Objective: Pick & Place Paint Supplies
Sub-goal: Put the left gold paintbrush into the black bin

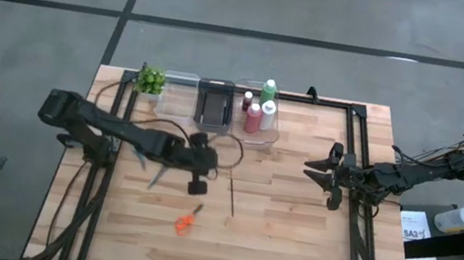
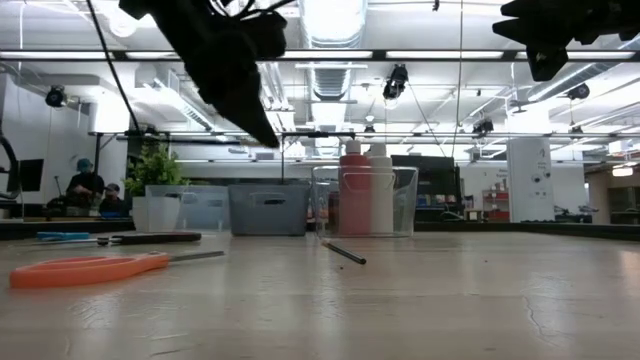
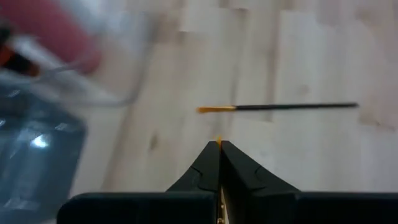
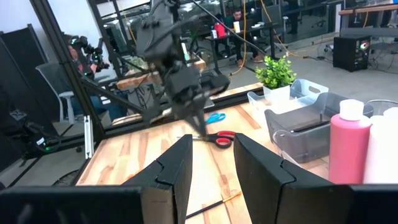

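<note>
Left claw [image 3: 219, 147] pinched on something orange, mostly hidden; right claw [image 4: 212, 144] parted, empty.

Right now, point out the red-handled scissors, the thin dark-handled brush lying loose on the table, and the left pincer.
red-handled scissors [image 1: 185, 224], high view, on the handles.
thin dark-handled brush [image 3: 292, 107], left wrist view, mid-handle.
left pincer [image 3: 219, 147], left wrist view, at the closed fingertips.

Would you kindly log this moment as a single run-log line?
left hand: shut, above table | right hand: open, idle | brush: on table | scissors: on table
</note>
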Available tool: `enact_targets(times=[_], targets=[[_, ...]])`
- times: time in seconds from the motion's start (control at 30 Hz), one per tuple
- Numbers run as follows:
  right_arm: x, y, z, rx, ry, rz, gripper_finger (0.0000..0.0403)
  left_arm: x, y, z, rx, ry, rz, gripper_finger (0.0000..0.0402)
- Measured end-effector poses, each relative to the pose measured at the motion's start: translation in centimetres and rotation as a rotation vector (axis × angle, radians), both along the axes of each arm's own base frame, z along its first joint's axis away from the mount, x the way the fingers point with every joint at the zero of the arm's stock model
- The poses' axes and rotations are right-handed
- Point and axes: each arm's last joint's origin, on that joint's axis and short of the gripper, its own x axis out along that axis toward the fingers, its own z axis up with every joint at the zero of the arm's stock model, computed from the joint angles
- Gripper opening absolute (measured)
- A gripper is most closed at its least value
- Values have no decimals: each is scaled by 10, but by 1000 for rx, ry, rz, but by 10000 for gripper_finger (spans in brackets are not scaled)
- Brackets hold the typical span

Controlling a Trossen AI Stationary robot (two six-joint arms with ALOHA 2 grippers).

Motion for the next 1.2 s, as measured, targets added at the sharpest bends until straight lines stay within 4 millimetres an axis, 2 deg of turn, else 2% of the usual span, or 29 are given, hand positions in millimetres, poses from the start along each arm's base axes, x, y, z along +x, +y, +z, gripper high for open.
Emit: enact_targets(times=[0.17,0.37,0.7,0.93,1.2], targets=[[0,0,0,0,0,0,116,-17,24,23,-84,-58,202,6],[0,0,0,0,0,0,116,-31,57,41,-146,-155,434,6],[0,0,0,0,0,0,116,-42,123,54,-261,-393,835,6],[0,0,0,0,0,0,116,-42,167,53,-320,-588,1025,6],[0,0,0,0,0,0,116,-35,205,35,-308,-669,1115,6]])
